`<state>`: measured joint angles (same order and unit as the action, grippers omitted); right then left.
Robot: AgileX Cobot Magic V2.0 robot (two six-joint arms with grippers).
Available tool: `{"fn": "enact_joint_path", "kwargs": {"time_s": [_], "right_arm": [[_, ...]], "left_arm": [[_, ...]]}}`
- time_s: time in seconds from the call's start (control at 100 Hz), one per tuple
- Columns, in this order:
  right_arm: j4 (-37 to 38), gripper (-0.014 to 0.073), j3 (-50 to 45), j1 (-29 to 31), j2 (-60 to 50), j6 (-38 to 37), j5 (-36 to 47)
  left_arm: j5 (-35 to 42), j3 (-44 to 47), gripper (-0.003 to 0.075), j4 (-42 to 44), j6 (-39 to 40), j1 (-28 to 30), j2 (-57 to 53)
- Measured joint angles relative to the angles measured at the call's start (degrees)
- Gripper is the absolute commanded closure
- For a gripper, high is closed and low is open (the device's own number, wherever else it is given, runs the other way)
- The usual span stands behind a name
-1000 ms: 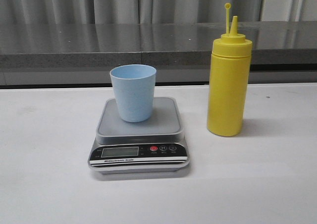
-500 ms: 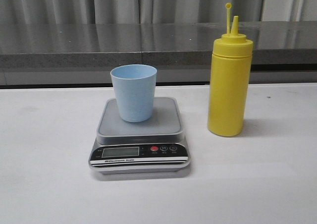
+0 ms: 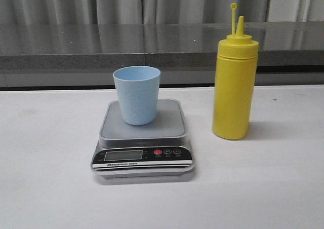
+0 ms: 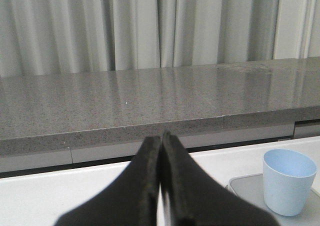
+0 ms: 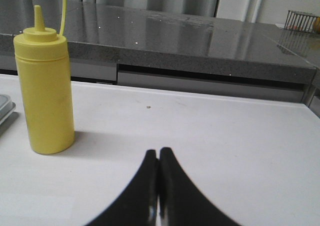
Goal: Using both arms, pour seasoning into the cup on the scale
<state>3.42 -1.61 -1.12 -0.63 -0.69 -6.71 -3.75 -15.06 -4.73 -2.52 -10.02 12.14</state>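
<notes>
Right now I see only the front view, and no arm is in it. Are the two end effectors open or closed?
Observer: The left wrist view shows the left end effector shut, with its fingers pressed together and holding nothing.
Operator: And the right one?
Observer: The right end effector is also shut and empty. The seasoning bottle stands upright on the table ahead of it, and the two are apart.
Operator: Is something in the cup?
Observer: In the left wrist view, the cup on the scale shows a clean inner wall, but its bottom is hidden.
</notes>
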Motion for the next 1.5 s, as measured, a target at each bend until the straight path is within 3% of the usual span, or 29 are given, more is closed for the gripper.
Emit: {"fn": "enact_joint_path", "kwargs": {"time_s": [0.26, 0.76, 1.5], "right_arm": [[0.0, 0.0661, 0.0, 0.0, 0.0, 0.0, 0.0], [0.0, 0.0661, 0.0, 0.0, 0.0, 0.0, 0.1], [0.0, 0.0661, 0.0, 0.0, 0.0, -0.1, 0.1]], "left_arm": [[-1.6, 1.7, 0.0738, 4.4, 0.0, 0.5, -0.6], [-2.2, 15.0, 0.0738, 5.6, 0.0, 6.6, -12.5], [-1.3, 15.1, 0.0738, 6.8, 0.0, 7.5, -12.5]]}}
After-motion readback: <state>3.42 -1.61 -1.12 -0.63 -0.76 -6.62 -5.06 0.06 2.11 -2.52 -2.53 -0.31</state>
